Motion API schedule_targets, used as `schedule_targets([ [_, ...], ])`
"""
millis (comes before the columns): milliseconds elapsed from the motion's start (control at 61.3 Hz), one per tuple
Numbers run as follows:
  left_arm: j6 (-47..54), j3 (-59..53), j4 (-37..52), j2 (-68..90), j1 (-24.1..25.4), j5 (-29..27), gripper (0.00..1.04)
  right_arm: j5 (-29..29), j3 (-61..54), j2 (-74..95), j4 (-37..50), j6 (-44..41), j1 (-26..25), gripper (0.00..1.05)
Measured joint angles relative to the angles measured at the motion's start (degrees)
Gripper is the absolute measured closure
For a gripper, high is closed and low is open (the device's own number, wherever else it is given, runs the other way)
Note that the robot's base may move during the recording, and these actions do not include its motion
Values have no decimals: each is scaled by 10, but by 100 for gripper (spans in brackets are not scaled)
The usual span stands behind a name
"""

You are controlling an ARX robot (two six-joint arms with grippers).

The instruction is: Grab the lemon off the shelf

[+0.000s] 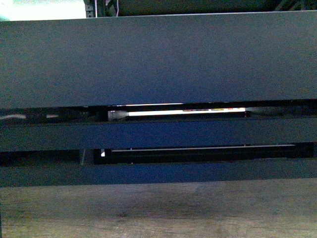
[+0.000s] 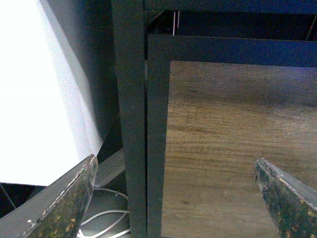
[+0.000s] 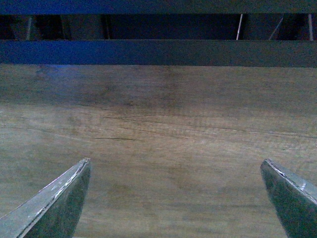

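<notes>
Both tools sat low, jaws apart & empty: left tool [image 2: 174,163] by shelf [image 1: 158,59] upright [image 2: 130,124], right tool [image 3: 176,161] facing wood-look panel [image 1: 158,208]. Lemon not visible in any view; prob. on a deck higher up, so arms judged too low.

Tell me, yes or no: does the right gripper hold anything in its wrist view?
No: the right gripper stands open, and between its fingers only the wood-look panel of the shelf shows.
</notes>
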Motion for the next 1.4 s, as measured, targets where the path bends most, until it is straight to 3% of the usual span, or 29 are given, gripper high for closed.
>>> schedule_targets([
  [1403,0,0,0,0,0,0,8,0,0,0,0,0,0,2],
])
